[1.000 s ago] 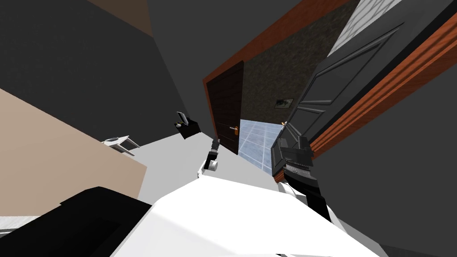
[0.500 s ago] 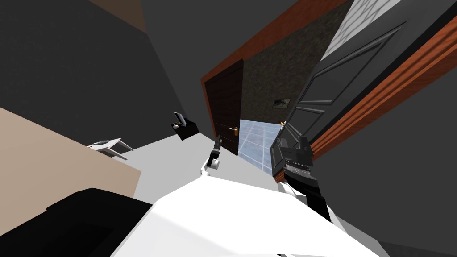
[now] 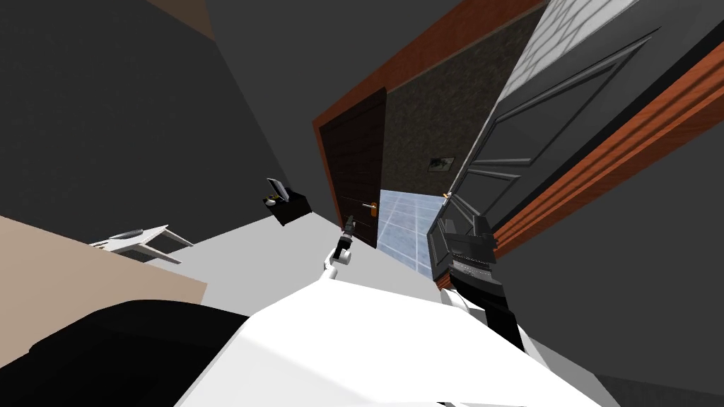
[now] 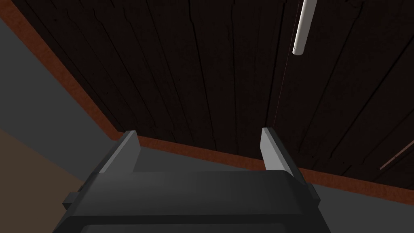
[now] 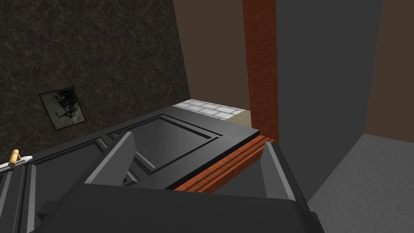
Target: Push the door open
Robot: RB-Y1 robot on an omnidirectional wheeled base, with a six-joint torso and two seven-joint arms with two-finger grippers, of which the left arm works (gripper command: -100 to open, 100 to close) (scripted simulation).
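The dark grey panelled door (image 3: 537, 134) stands swung open at my right, inside a red-brown frame (image 3: 622, 148). My right gripper (image 3: 463, 220) is in free air, short of the door. In the right wrist view that gripper (image 5: 194, 155) is open, its fingers (image 5: 117, 157) in front of the door panel (image 5: 170, 141) beside the frame (image 5: 260, 68); the door's handle (image 5: 14, 157) shows off to one side. My left gripper (image 3: 347, 227) is open (image 4: 200, 141) and faces a dark brown plank door (image 4: 182, 68) with a white lever (image 4: 303, 28).
Through the opening lies a pale blue tiled floor (image 3: 403, 226) and a dark mottled wall with a small picture (image 3: 442, 164). A black box (image 3: 286, 201) and a small white table (image 3: 138, 240) stand to my left. A black shape (image 3: 106, 353) is near my left side.
The head view has swung, sliding the table and box leftward. My left gripper has reached closer to the dark brown door. The right gripper stays clear of the grey door.
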